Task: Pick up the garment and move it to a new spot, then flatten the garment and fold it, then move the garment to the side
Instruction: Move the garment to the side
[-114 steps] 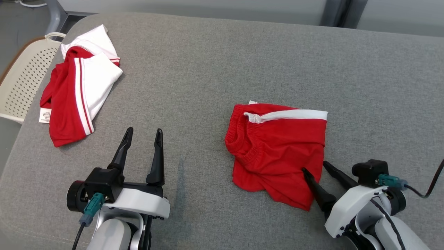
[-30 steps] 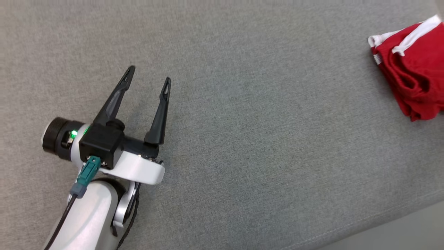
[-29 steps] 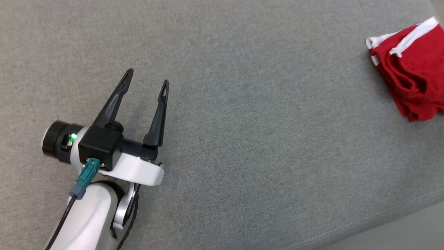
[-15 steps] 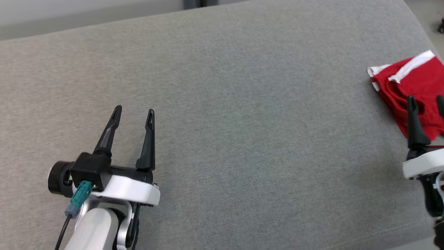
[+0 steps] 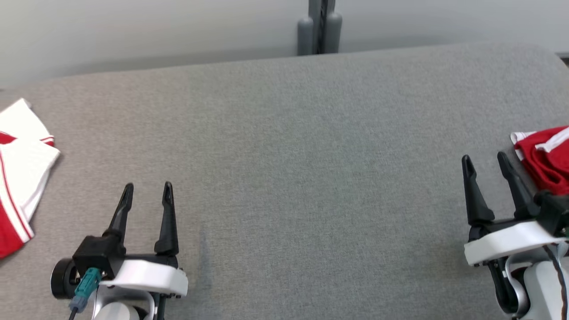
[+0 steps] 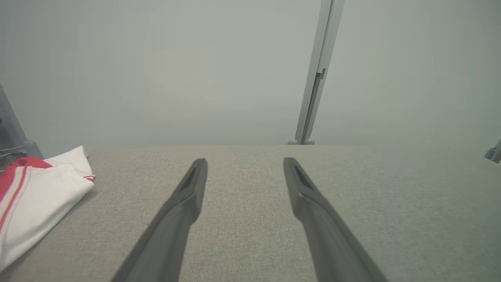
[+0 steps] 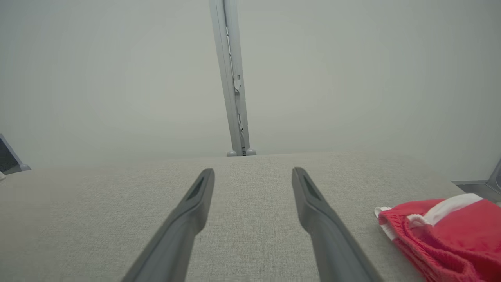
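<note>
Red shorts (image 5: 549, 162), folded, lie at the right edge of the bench (image 5: 284, 155), just beside the right gripper (image 5: 483, 156); I'd say they were parked aside as the last step asks. That gripper and the left gripper (image 5: 148, 186) stand spread and empty. What looks like a white-and-red shirt (image 5: 22, 169) lies at the left edge.

We find a broad bare stretch of the grey surface (image 5: 311, 155) between our left gripper (image 5: 148, 186) and right gripper (image 5: 484, 156), free for passing. A white-and-red garment (image 5: 22, 173) lies at its left edge. The folded red garment (image 5: 549, 160) sits just right of our right gripper. A grey post (image 5: 320, 26) stands behind the far edge.
</note>
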